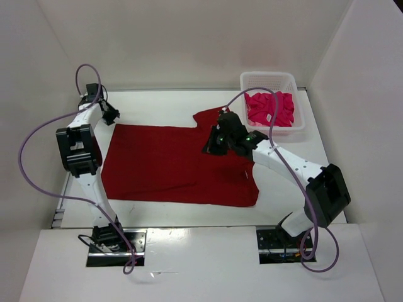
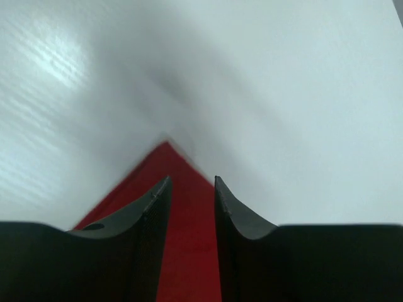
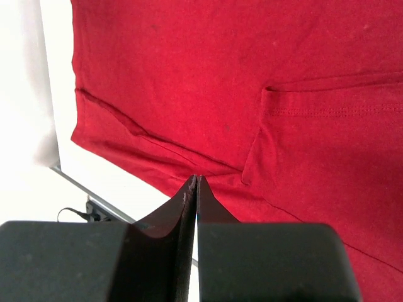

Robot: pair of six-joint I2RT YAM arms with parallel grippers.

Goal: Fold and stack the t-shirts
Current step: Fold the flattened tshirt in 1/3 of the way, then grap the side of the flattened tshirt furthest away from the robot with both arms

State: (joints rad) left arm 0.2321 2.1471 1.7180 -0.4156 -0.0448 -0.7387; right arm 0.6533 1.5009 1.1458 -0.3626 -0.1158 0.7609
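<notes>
The dark red shirt (image 1: 176, 165) lies flat mid-frame on the desk (image 1: 164, 104) — left gripper (image 2: 192, 185) parted at its upper-left corner, right gripper (image 3: 196, 185) closed tight.

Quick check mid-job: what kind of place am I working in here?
Probably a lab robot test cell: a white table boxed in by plain white walls, a left arm and right arm bolted at its near edge, and a dark red t-shirt spread flat.

one dark red t-shirt (image 1: 176, 165), one magenta-pink t-shirt (image 1: 271, 108), one white basket (image 1: 267, 77), two arms, left arm (image 1: 79, 151), right arm (image 1: 296, 167)
</notes>
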